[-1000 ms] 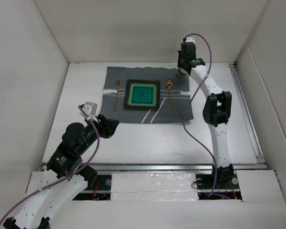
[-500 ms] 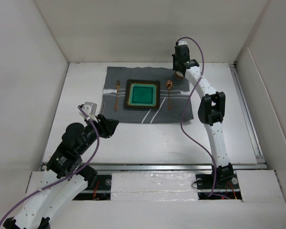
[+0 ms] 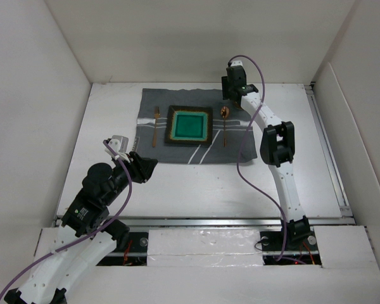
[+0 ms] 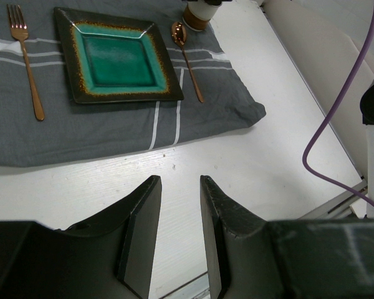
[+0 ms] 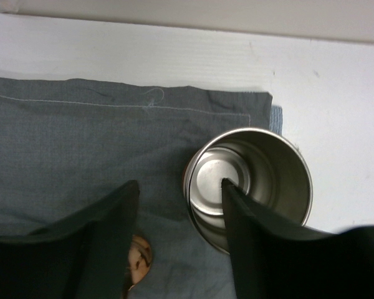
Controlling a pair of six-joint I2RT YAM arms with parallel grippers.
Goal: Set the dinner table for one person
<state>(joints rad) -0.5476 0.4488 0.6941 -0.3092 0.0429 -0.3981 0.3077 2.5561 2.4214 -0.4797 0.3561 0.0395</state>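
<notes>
On the white dinner table (image 3: 196,183) lies a grey striped cloth (image 3: 177,155) with a teal square plate (image 3: 190,125), a copper fork (image 3: 156,125) to its left and a copper spoon (image 3: 225,123) to its right. A steel cup (image 5: 262,168) stands upright on the cloth's far right corner, just beyond the spoon's bowl (image 5: 140,258). My right gripper (image 5: 179,183) is open above it, with one finger inside the cup and the other outside over the cloth. My left gripper (image 4: 179,179) hovers open and empty over bare table in front of the cloth.
White walls enclose the table on the left, back and right. A purple cable (image 4: 324,131) hangs from the right arm (image 3: 278,142), which stretches along the right of the cloth. A metal rail (image 3: 202,221) runs along the near edge.
The right arm came down, bringing the cup onto the cloth's far right corner, and its jaws opened off the cup. The left arm has not moved.
</notes>
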